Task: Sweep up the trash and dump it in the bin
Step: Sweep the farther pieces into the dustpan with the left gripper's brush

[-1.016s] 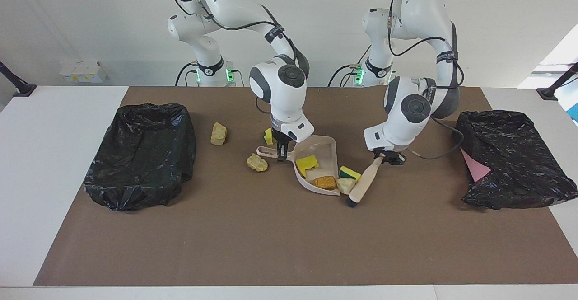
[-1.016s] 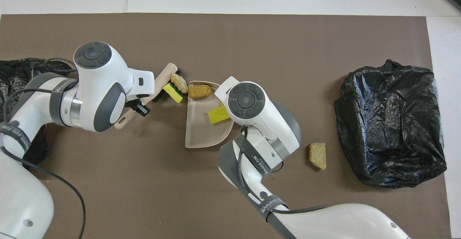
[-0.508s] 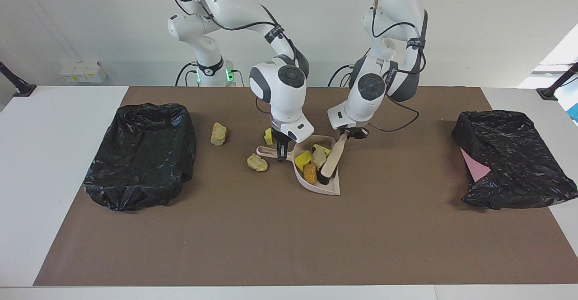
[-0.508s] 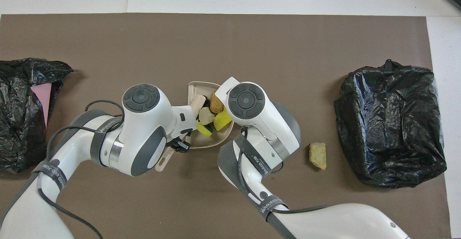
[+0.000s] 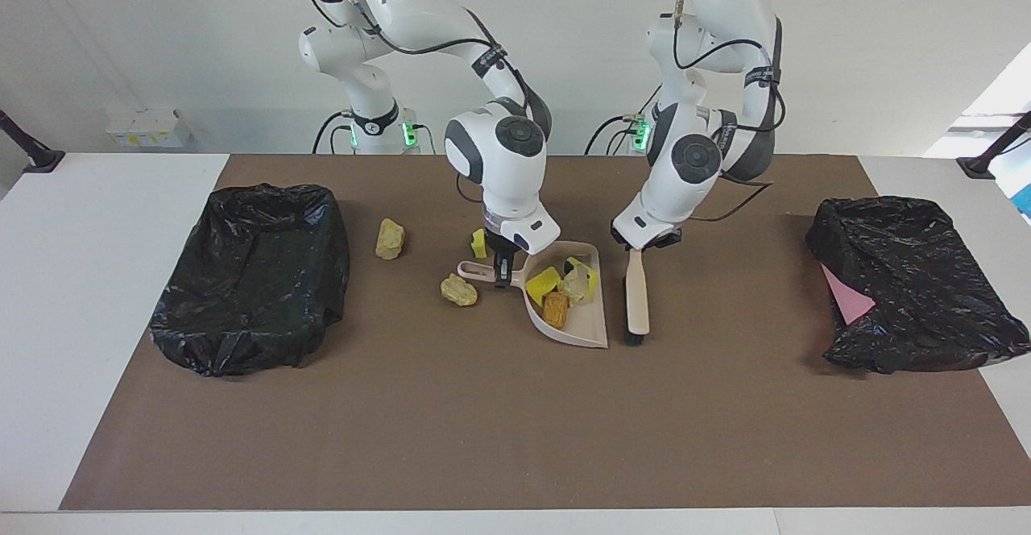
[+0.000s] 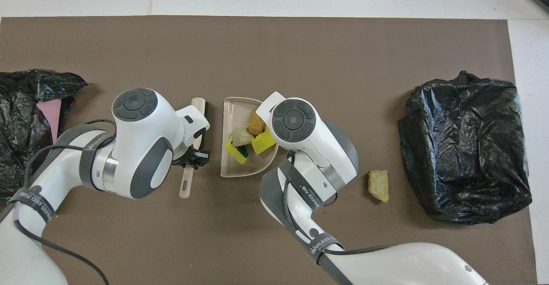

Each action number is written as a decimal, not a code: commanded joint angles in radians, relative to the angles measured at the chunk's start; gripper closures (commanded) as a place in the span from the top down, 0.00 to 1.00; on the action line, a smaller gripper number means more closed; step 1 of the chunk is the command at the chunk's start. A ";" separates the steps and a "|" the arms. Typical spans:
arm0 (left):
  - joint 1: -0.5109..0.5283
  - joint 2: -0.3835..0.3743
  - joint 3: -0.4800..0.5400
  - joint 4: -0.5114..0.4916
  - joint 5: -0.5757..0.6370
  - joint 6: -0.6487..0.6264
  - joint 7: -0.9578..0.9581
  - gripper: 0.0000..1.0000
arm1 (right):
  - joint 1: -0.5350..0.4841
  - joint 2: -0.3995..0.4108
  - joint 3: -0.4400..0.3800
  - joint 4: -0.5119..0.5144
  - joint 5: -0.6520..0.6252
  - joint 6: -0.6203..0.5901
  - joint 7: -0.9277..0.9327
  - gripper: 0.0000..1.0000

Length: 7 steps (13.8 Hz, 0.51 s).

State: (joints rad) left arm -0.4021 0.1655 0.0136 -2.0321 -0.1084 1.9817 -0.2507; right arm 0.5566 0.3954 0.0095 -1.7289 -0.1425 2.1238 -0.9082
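Observation:
The beige dustpan [image 5: 588, 325] [image 6: 246, 167] lies on the brown mat, and my right gripper [image 5: 503, 275] is shut on its handle. Several pieces of trash sit in it: a yellow sponge [image 5: 542, 281] [image 6: 262, 143], an orange lump [image 5: 556, 308] [image 6: 256, 124], a pale lump [image 5: 573, 284] [image 6: 242, 137] and a green-backed sponge [image 6: 235, 152]. My left gripper [image 5: 644, 246] [image 6: 193, 158] is shut on the beige brush [image 5: 636, 297] [image 6: 198, 104], which hangs beside the pan toward the left arm's end. Loose trash lies toward the right arm's end: two tan lumps [image 5: 390, 238] [image 5: 459, 289] and a yellow sponge [image 5: 479, 242].
A bin lined with a black bag [image 5: 250, 277] [image 6: 465, 147] stands at the right arm's end of the mat. Another black bag [image 5: 910, 277] [image 6: 25, 117] holding a pink sheet [image 5: 846, 300] sits at the left arm's end.
My left arm swept the brush across, pushing several pieces into the dustpan, then drew the brush back out beside the pan. The right arm and the pan stayed put.

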 commanded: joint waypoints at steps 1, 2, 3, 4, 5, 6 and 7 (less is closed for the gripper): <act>0.022 -0.027 -0.003 -0.014 -0.013 -0.027 -0.074 0.00 | -0.003 -0.015 0.006 -0.021 -0.017 0.015 0.015 0.00; 0.035 -0.027 -0.003 -0.014 -0.013 -0.032 -0.076 0.00 | -0.003 -0.015 0.006 -0.018 -0.017 0.015 0.015 0.00; 0.042 -0.029 -0.003 -0.014 -0.011 -0.046 -0.078 0.00 | -0.004 -0.013 0.006 -0.015 -0.017 0.013 0.015 0.00; 0.045 -0.035 0.000 -0.017 -0.005 -0.070 -0.071 0.00 | -0.009 -0.016 0.006 -0.012 -0.016 0.012 0.012 0.00; 0.054 -0.044 0.006 -0.036 0.009 -0.076 -0.064 0.00 | -0.017 -0.021 0.007 -0.011 -0.016 0.008 0.005 0.00; 0.051 -0.049 0.006 -0.052 0.010 -0.043 -0.068 0.00 | -0.020 -0.038 0.007 -0.011 -0.016 0.001 0.003 0.00; 0.043 -0.061 0.005 -0.077 0.010 -0.002 -0.079 0.00 | -0.033 -0.059 0.006 -0.011 -0.014 -0.008 0.000 0.00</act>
State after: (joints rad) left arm -0.3574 0.1542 0.0200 -2.0443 -0.1054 1.9370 -0.3107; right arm 0.5521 0.3853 0.0069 -1.7264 -0.1425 2.1243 -0.9083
